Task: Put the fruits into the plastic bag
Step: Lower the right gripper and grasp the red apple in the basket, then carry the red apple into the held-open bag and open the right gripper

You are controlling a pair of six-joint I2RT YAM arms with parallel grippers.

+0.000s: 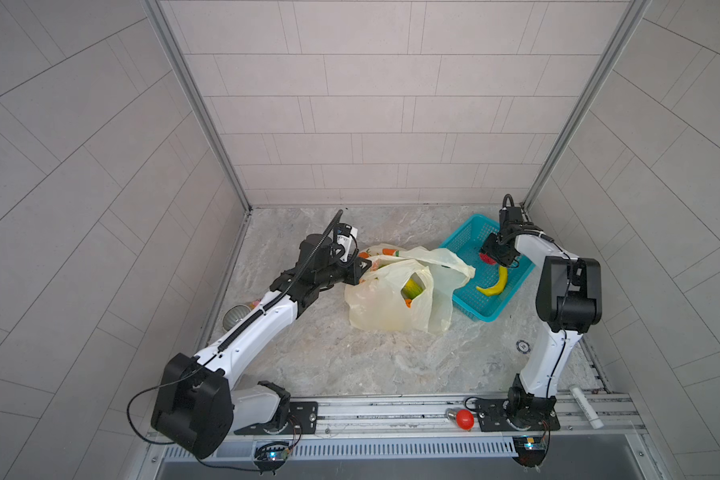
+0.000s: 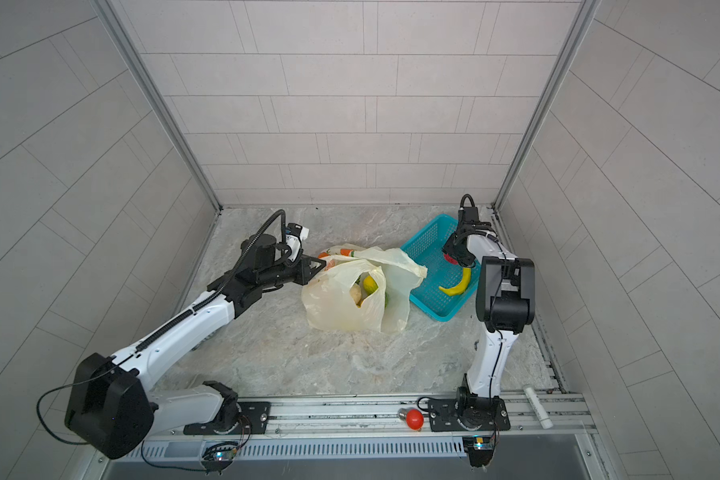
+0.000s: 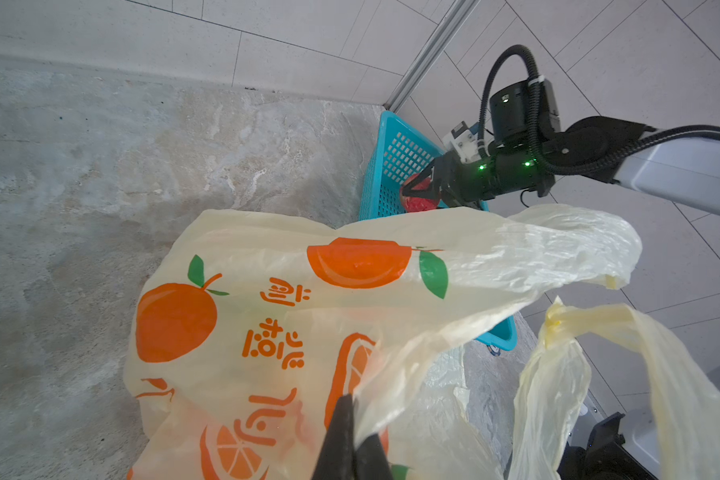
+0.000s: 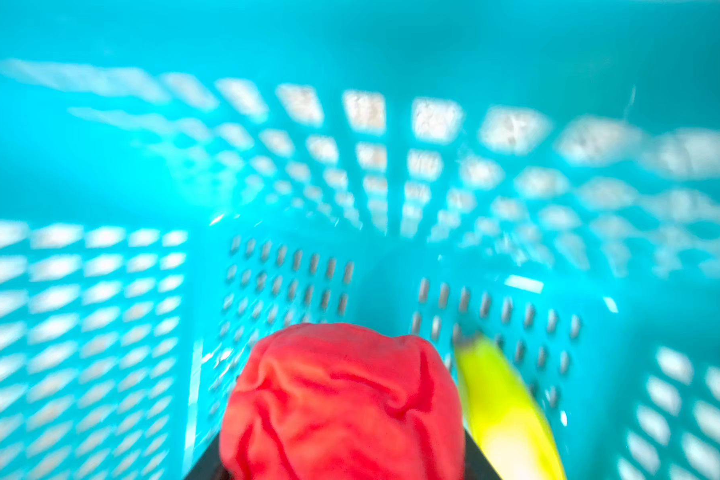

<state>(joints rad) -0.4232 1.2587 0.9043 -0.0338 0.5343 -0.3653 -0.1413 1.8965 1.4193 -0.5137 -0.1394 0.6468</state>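
Right wrist view | right hand (image 3: 412, 192) sat astride the red ball (image 4: 341, 399) in the basket (image 4: 100, 291); we couldn't tell if it gripped | we judged the ball light, soft, wrinkled: squeeze mid-body gently | left hand (image 3: 350, 440) pinched the bag (image 3: 267, 316) rim.

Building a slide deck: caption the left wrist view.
Left gripper pinches the bag while the right gripper straddles a red fruit in the basket.

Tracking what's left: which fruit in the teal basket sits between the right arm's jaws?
The bumpy red ball fruit, not the curved yellow banana lying free beside it.
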